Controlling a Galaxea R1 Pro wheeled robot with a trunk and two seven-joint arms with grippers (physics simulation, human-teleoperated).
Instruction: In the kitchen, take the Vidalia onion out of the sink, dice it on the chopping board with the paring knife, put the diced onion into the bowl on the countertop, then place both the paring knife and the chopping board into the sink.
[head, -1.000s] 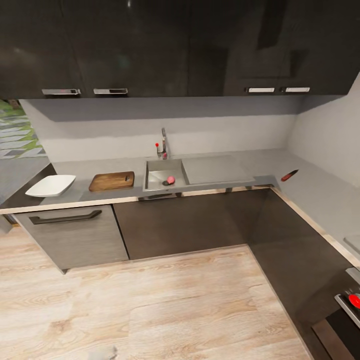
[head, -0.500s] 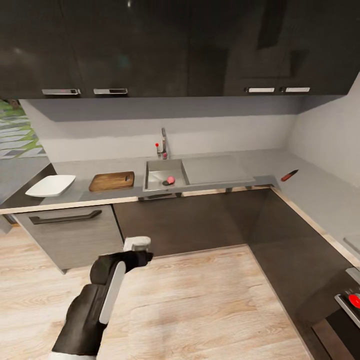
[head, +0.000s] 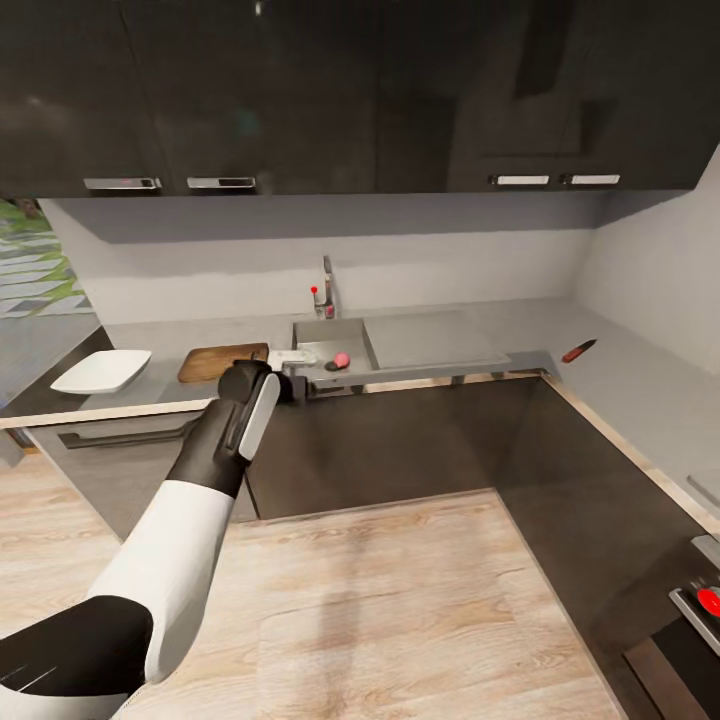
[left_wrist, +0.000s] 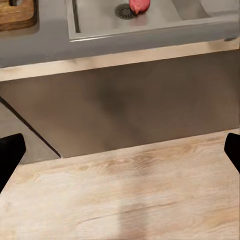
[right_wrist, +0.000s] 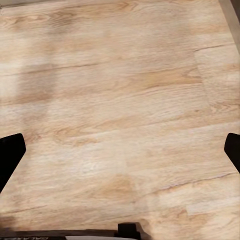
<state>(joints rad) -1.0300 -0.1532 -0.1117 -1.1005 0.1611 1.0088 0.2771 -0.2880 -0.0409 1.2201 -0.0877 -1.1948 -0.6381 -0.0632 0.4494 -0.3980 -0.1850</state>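
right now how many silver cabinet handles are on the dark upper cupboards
4: two side by side at upper left, two side by side at upper right. More may sit beyond the head view's edges.

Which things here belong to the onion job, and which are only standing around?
For the job: Vidalia onion in the sink; chopping board; paring knife; bowl; left gripper.

Lying about: tap; stove knob.

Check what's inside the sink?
The sink holds the Vidalia onion beside the round drain. The left pincer covers the basin's left edge in the head view.
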